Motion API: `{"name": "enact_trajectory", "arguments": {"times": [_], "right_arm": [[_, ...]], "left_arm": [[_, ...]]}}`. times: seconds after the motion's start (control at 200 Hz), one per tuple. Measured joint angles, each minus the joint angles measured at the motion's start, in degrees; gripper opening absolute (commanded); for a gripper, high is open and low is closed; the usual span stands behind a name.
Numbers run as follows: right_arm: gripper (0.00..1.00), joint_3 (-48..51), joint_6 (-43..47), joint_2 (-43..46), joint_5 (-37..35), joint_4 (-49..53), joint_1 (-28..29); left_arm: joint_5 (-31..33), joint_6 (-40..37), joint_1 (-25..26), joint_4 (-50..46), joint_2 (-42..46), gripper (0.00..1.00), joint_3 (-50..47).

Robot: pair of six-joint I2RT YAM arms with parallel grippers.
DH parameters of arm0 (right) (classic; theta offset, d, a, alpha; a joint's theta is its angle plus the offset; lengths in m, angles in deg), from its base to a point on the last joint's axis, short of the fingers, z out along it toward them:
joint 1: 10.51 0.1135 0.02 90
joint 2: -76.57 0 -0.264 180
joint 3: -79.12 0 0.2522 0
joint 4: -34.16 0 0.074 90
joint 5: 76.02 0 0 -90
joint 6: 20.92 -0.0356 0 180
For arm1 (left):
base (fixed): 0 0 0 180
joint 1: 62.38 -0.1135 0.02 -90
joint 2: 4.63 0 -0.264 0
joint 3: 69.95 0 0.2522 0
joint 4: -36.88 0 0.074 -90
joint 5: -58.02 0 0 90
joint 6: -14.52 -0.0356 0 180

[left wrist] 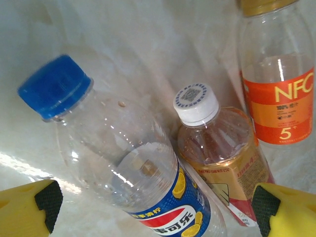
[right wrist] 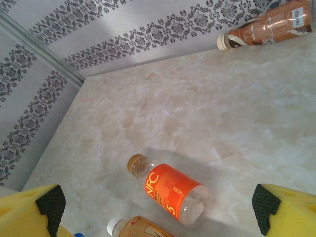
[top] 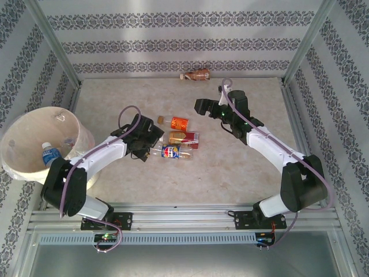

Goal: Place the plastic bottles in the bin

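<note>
One blue-labelled bottle (top: 51,154) lies inside the bin (top: 26,138), so the job has begun but most of it is left: four bottles can be seen out on the bench (top: 242,173).

The left jaws stand wide open and hold nothing. In the left wrist view the blue-capped bottle (left wrist: 123,168) lies between the two yellow tips, just under them, cap pointing away. The white-capped bottle (left wrist: 217,153) touches it on the side toward the right-hand tip, and the orange-labelled bottle (left wrist: 279,94) lies just beyond that. My guess is that the blue-capped one is next, though its close neighbour may get nudged as the jaws close.

The right jaws are also fully open and empty. They hang above the bench, with the orange-labelled bottle below and ahead of them, roughly centred between the tips. The brown bottle (right wrist: 271,27) lies well beyond them against the far wall. The bin sits far off to the left of both, beside the left arm's base.
</note>
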Motion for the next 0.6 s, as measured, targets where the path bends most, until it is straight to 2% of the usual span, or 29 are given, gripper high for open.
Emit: {"name": "enact_trajectory", "arguments": {"times": [0.205,0.415,0.6], "right_arm": [[0.98,0.33,2.60,2.84,-1.49,1.70,0.00],[0.98,0.90,3.80,4.37,-2.45,2.34,0.00],[0.98,0.94,4.20,4.37,-2.64,2.91,0.00]], "left_arm": [[-0.02,4.92,1.66,1.53,-2.29,0.99,-0.63],[0.76,7.28,2.78,2.45,-6.10,0.92,-1.44],[2.71,9.62,3.19,6.88,-7.06,0.85,-3.91]]}}
